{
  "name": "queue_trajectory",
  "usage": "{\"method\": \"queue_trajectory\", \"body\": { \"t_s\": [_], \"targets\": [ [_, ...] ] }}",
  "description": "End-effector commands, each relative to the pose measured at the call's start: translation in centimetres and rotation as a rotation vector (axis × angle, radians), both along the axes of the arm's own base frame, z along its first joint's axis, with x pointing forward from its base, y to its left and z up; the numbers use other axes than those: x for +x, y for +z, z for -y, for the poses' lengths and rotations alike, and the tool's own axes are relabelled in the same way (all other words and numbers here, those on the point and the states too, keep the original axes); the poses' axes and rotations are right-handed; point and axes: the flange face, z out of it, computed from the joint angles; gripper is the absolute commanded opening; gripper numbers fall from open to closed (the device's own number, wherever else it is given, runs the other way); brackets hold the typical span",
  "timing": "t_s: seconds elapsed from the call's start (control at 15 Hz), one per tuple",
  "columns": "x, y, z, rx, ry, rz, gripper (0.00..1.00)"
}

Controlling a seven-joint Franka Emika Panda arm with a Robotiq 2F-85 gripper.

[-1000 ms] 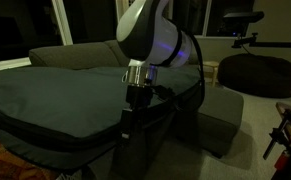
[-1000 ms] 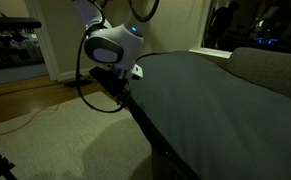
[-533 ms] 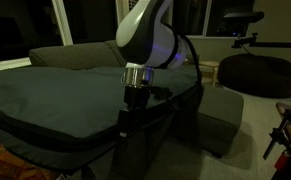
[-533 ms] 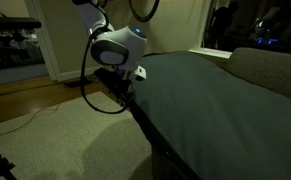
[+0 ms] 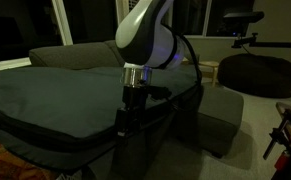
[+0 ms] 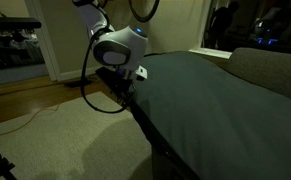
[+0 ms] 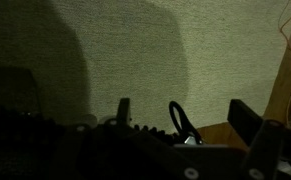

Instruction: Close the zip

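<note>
Along the side seam of the big grey-green fabric case point(image 5: 55, 95) runs the zip point(image 5: 80, 143), and our end effector point(image 5: 128, 118) sits low against that seam at the case's near edge. From the wrist view we make out a row of zip teeth point(image 7: 135, 132) and, just beside it, a small dark loop point(image 7: 183, 122), which we take to be the pull, though the picture is too dim to be sure. The end effector is open and not clamped on anything. We judge the step in hand to be getting into place to grasp the slider on the seam. To draw it well after that, we should pull in line with the teeth and close to the fabric, because the soft side could bunch or lift and jam the slider. A steady, low pull seems safer than a jerk. The case looks plump and filled, but whatever is inside is hidden from us.
</note>
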Motion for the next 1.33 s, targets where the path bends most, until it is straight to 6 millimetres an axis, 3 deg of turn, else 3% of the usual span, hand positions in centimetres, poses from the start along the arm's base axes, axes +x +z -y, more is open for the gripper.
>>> {"method": "queue_trajectory", "body": {
  "t_s": [0.0,0.07,0.2,0.6,0.67,0.8,1.07,1.27],
  "targets": [
    [0.9,-0.1,0.6,-0.006,-0.029,-0.001,1.0],
    [0.9,-0.2,0.6,-0.006,-0.031,-0.003,1.0],
    [1.0,-0.5,0.6,-0.011,-0.034,-0.009,0.73],
    [1.2,-1.1,1.2,-0.02,-0.047,-0.024,0.34],
    [1.2,-1.2,1.1,-0.023,-0.045,-0.027,0.76],
    [1.3,-1.4,0.8,-0.025,-0.047,-0.031,0.73],
    [1.2,-1.2,0.0,-0.015,-0.06,-0.037,0.97],
    [1.2,-1.1,-0.7,-0.005,-0.063,-0.041,1.0]
  ]
}}
